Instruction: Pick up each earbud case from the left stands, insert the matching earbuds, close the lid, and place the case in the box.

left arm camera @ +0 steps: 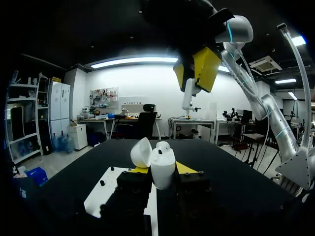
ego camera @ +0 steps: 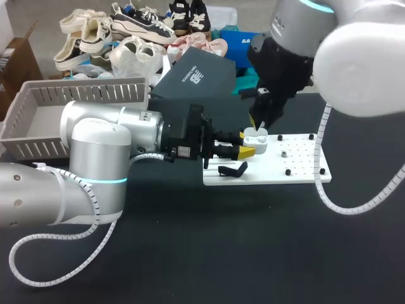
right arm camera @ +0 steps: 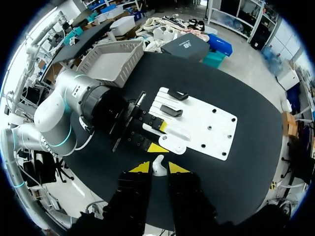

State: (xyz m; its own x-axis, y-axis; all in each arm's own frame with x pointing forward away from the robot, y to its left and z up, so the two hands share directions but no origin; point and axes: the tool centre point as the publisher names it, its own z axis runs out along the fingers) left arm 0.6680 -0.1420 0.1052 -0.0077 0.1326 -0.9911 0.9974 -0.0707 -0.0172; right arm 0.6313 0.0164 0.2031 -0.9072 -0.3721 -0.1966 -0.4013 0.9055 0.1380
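Reaching in low from the near left side, my left arm is stretching over the table. Its left gripper [ego camera: 245, 151] is clamping the earbud case [ego camera: 255, 135] from both sides. It is holding the case upright at the corner of the white plate [ego camera: 297, 166], just past a black stand [ego camera: 233, 170]. The lid [left arm camera: 141, 152] is standing open, tipped off to one side. A rounded white shape is showing at the case's mouth; whether it is an earbud already seated I cannot tell. Straight above, the right gripper [right arm camera: 158, 168] is hanging fingers-down, pinching a white earbud [right arm camera: 157, 162] between its yellow tips, clear of the case. I am reading this as the insertion step. Doing it well is calling for centring the earbud's stem over the free socket and matching its tilt to the case. The descent should be slow and straight, with the left fingers staying firm so the case is not rocking. The right fingers should be letting go only once the earbud is sitting fully down, and they should be steering clear of the open lid. Farther off, beyond the left arm, the gray basket [ego camera: 38, 95] is waiting for the closed case.
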